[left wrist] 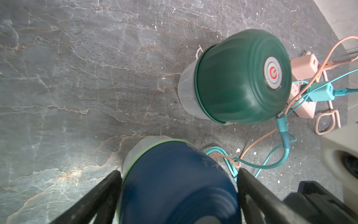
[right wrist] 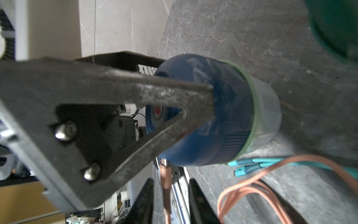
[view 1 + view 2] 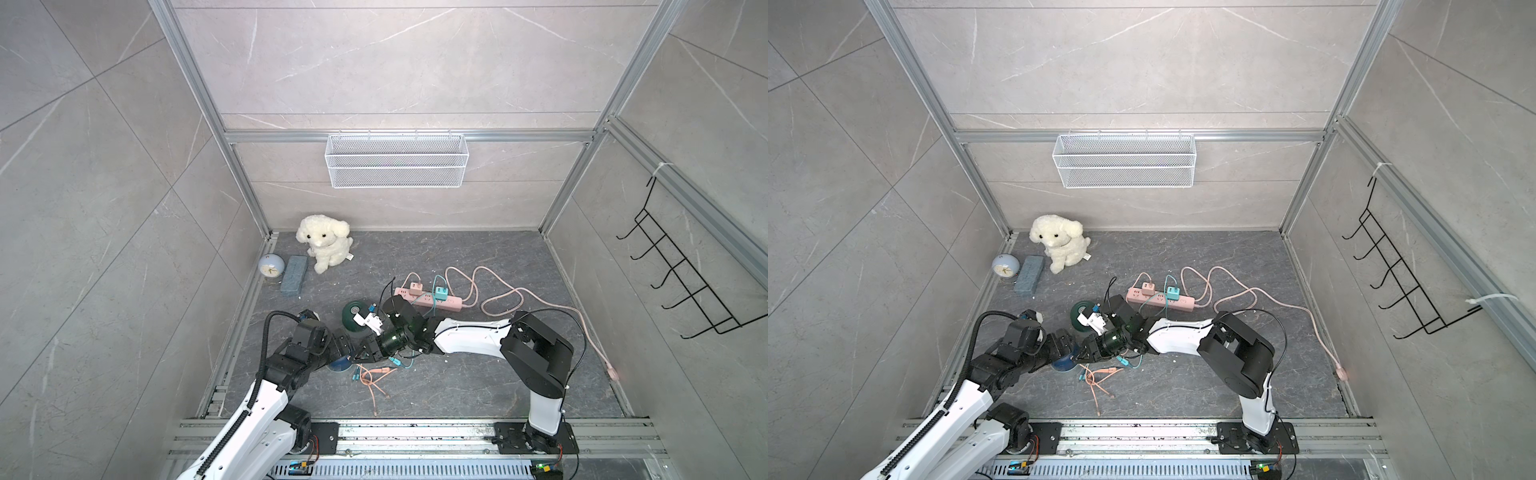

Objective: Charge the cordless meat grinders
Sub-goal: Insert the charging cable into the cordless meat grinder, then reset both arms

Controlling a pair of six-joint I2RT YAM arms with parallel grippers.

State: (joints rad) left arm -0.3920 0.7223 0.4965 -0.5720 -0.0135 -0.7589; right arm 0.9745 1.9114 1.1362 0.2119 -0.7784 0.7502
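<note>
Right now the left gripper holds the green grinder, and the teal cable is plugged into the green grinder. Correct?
Not quite. The left gripper holds the blue grinder, not the green one; the left wrist view shows its fingers on either side of it. The teal cable is plugged into the green grinder.

Both top views are bright and even; the light comes from above, and my arms point(image 3: 469, 336) leave only weak, soft shadows on the floor point(image 3: 478, 257); at the left and right frame edges the rails point(image 3: 199, 83) lean outward, from the wide lens; in the left wrist view my left gripper point(image 1: 179, 172) and the blue grinder point(image 1: 174, 194) are too near and soft, the green grinder point(image 1: 240, 77) sharper, with a pale sheen; in the right wrist view this green grinder is a blur; the wall point(image 2: 116, 25) is bright.
</note>
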